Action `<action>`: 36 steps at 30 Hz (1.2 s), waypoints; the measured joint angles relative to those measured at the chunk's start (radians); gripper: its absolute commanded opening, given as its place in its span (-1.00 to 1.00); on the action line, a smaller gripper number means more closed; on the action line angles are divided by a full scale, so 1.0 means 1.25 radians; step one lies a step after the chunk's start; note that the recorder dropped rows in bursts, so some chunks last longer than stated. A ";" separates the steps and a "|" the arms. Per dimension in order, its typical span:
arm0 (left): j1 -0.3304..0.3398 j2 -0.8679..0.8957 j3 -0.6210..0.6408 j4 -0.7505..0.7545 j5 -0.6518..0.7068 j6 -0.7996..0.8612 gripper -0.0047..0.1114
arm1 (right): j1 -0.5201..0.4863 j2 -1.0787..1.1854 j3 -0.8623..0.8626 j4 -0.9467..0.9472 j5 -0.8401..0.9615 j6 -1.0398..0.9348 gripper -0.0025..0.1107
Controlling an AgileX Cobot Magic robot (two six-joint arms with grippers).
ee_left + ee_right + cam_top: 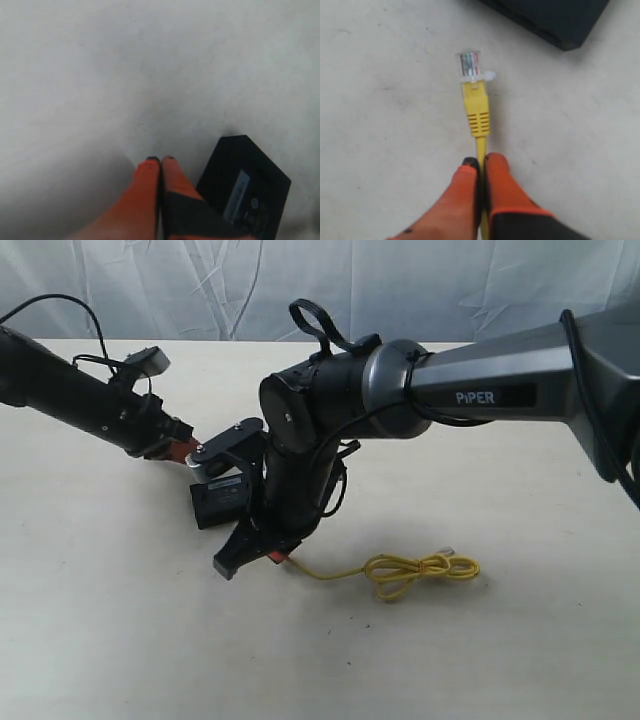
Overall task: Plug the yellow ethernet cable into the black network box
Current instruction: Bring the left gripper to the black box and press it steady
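Pale table point(100, 640), white cloth behind. Noted: the right gripper point(481, 162) is clenched on the yellow ethernet cable point(477, 107) just behind its plug boot, with the knotted slack trailing toward three o'clock. The black network box point(220, 502) lies flat at the gripper's ten o'clock, clear of the plug. The left gripper point(160, 161) is pressed closed and empty beside the box. Assessment: the cord is light and limp and the plug clip fragile, so hold it at the stiffer boot.

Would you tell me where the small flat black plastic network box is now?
In the exterior view the black network box lies left of centre, beside the left gripper, partly behind the right arm.
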 measured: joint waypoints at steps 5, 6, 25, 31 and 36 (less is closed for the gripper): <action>-0.020 0.002 0.000 0.016 -0.012 -0.019 -0.92 | 0.000 0.000 0.000 -0.048 -0.003 -0.008 -0.96; -0.020 0.005 0.000 0.019 -0.022 -0.038 -0.92 | 0.000 0.000 0.000 -0.061 -0.006 -0.008 -0.96; -0.020 0.021 -0.003 0.082 0.037 -0.335 -0.92 | 0.000 0.000 0.058 -0.117 -0.044 -0.024 -0.96; -0.020 0.021 -0.003 0.100 0.053 -0.385 -0.92 | 0.000 0.000 0.058 -0.109 -0.066 -0.026 -0.96; -0.020 0.021 -0.003 0.103 0.058 -0.415 -0.92 | 0.002 0.000 0.058 -0.099 -0.087 -0.034 -0.96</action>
